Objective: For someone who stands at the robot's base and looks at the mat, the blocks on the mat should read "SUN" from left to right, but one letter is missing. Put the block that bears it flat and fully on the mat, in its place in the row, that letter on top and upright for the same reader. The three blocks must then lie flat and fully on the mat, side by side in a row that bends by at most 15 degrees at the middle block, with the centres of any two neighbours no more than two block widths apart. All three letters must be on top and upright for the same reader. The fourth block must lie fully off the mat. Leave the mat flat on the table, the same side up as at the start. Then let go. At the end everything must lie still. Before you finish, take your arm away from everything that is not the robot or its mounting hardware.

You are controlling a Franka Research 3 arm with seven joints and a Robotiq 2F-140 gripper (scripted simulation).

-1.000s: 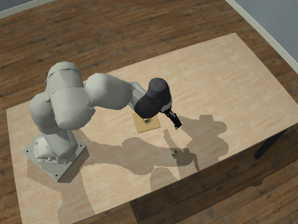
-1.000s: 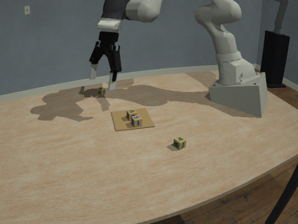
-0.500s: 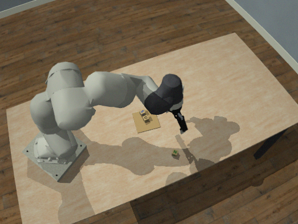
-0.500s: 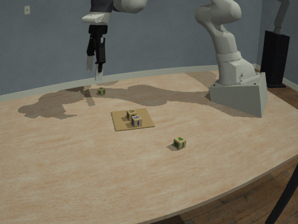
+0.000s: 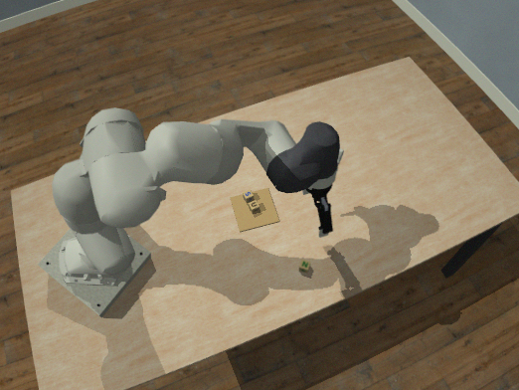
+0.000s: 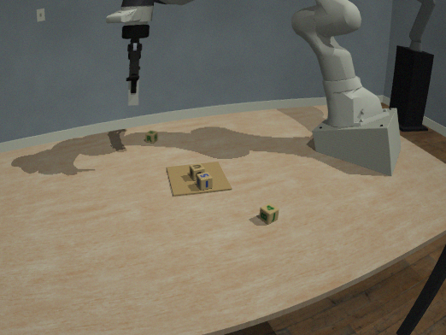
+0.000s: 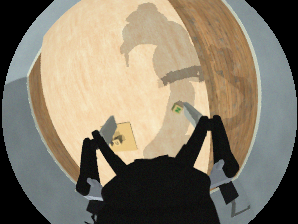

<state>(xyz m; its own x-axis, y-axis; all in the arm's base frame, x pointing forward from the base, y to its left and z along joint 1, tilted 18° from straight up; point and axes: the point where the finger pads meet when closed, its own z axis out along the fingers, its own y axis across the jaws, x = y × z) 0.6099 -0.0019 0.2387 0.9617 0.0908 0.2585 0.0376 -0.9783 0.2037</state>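
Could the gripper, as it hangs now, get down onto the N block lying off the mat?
Probably yes. The gripper hangs high with jaws wide and nothing in them. The N block lies alone on the table, apart from the mat, with nothing beside or above it.

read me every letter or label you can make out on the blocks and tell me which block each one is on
"S": top of the near block on the mat.
"U": top of its neighbour.
"N": top of the green-lettered block off the mat.
Fourth block, also off the mat: green marks, not clearly readable.
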